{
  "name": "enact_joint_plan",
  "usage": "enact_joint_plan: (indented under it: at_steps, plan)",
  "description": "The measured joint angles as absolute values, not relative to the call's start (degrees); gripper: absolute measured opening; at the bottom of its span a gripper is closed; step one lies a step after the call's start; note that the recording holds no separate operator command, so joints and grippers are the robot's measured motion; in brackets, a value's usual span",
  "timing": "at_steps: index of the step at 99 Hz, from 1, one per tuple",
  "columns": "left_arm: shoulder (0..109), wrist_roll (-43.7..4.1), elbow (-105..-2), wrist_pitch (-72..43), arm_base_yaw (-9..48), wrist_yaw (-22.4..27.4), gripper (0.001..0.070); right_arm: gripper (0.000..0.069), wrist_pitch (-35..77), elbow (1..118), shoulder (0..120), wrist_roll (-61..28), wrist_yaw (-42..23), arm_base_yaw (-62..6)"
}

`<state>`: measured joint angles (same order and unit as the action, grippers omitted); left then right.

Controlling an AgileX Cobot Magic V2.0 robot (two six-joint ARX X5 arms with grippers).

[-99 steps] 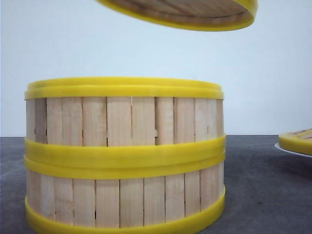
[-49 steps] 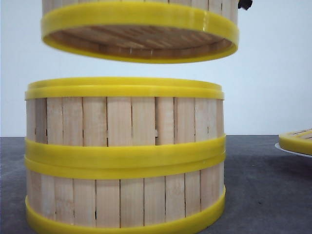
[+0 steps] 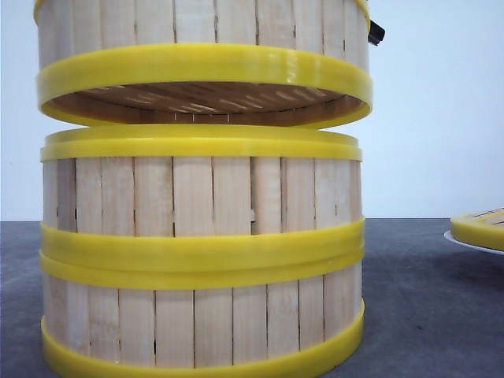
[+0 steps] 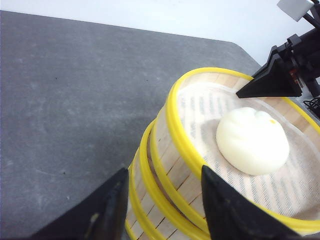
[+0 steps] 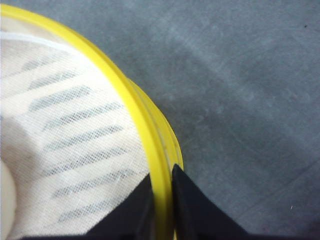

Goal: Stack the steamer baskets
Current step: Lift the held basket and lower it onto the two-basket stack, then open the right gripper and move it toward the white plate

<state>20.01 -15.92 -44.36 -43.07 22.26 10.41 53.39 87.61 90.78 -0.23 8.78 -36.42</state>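
The landmark was the two-tier stack (image 3: 201, 252) of round steamer baskets, pale bamboo slats between glossy yellow rings, standing on the grey table (image 3: 417, 299). A third basket of the same make (image 3: 203, 55) hung just above the stack's top ring, apart from it by a narrow gap and slightly tilted, so the step in hand was judged to be the final placement.

The right gripper (image 5: 161, 182) had its black fingers pinched on the lifted basket's yellow top rim, one inside and one outside the wall. The left gripper (image 4: 160, 192) had its fingers spread, one outside the stack and one over the lifted basket's rim, clamping nothing.

Inside the lifted basket a white steamed bun (image 4: 252, 141) lay on a pale cloth liner (image 5: 70, 130).

Well right of the stack, a further yellow-rimmed piece (image 3: 479, 227) rested on a shallow white plate (image 3: 461, 241) — only its edge showed.

The next move called for levelling the basket and centring its bottom ring over the stack — then a straight descent before release.
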Motion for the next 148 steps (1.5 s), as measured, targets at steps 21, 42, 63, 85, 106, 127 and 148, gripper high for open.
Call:
enact_joint_plan:
  at_steps: [21, 42, 63, 85, 106, 127, 148]
  plan:
    - [20.01, -15.92, -44.36, -43.07, 22.26, 10.41, 0.0269, 0.0028, 53.34, 87.61, 90.78, -0.23, 8.69, -36.60]
    - [20.01, -15.90, -44.36, -43.05, 22.26, 10.41, 0.0269, 0.0028, 52.90, 87.61, 91.00, -0.21, 8.40, -36.64]
    - [20.01, -15.92, -44.36, -43.09, 22.26, 10.41, 0.0269, 0.0027, 52.80, 87.61, 93.86, -0.23, 8.34, -36.77]
    - [20.01, -15.90, -44.36, -43.35, 22.26, 10.46, 0.0269, 0.0027, 52.77, 87.61, 93.91, -0.23, 7.25, -36.82]
    - [20.01, -15.90, -44.36, -43.40, 22.26, 10.46, 0.0269, 0.0029, 53.80, 87.61, 93.91, -0.23, 7.11, -36.80]
    - [20.01, -15.92, -44.36, -43.40, 22.26, 10.44, 0.0269, 0.0240, 54.04, 87.61, 93.91, -0.21, 7.33, -36.77]
    - [20.01, -15.92, -44.36, -43.42, 22.26, 10.46, 0.0269, 0.0279, 53.06, 87.61, 93.23, -0.23, 7.35, -36.34]
